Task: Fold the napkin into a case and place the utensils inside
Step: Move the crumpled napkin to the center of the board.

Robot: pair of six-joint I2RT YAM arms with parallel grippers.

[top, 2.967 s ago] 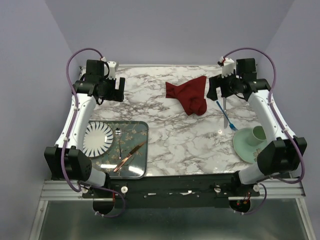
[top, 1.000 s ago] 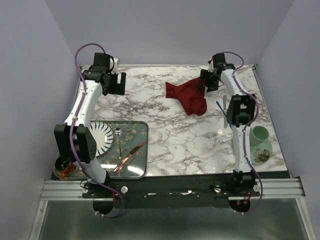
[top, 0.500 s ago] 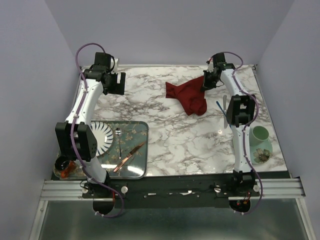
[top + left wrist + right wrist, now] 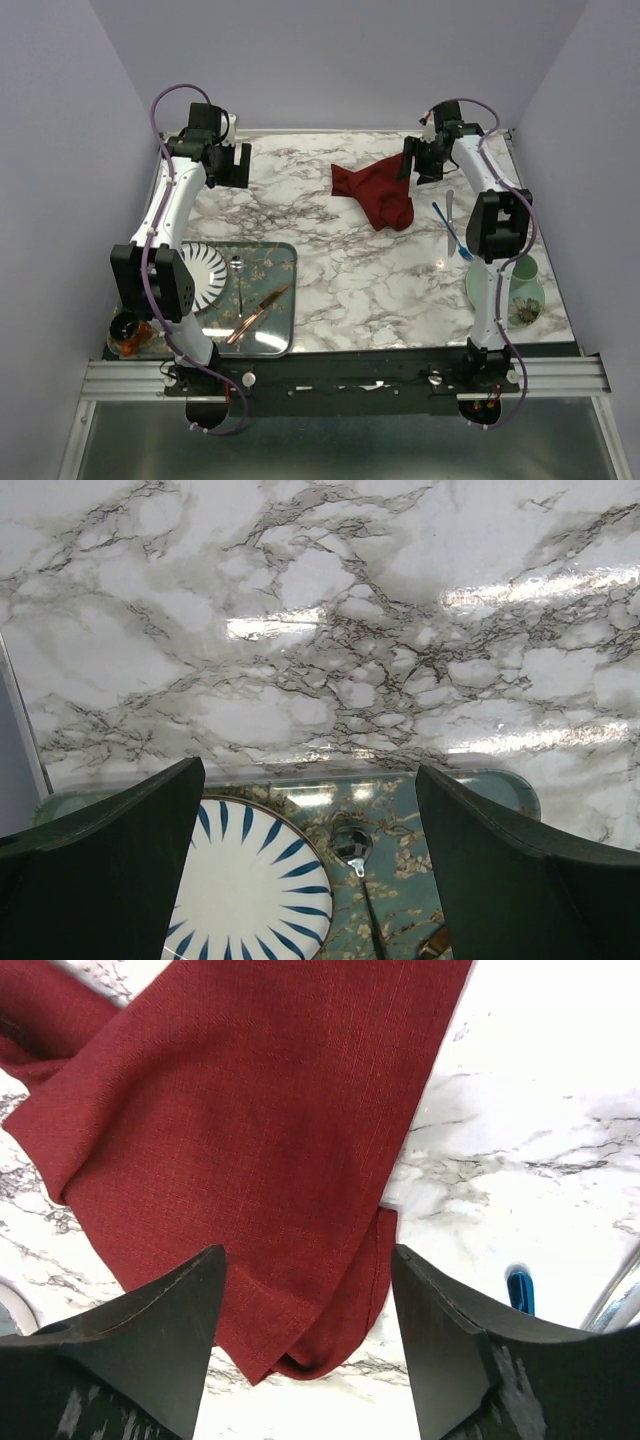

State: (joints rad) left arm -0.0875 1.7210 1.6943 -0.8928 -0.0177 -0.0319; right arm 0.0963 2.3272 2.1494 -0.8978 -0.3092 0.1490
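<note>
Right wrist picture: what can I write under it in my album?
Open right pincer hovering over the rumpled dark red napkin on the marble table, blue fork handle peeking in.

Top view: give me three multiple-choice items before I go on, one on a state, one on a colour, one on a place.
1. The napkin is:
A. spread flat and square
B. crumpled in a loose heap
C. folded into a neat narrow strip

2. The fork has a handle that is:
A. copper
B. green
C. blue

3. The plate lies:
A. on the left end of the tray
B. on the napkin
C. beside the fork

Answers:
1 B, the cloth lies bunched with uneven folds and loose corners.
2 C, a bright blue handle shows to the right of the napkin.
3 A, the striped plate sits on the patterned tray at the near left, far from both cloth and fork.
</note>
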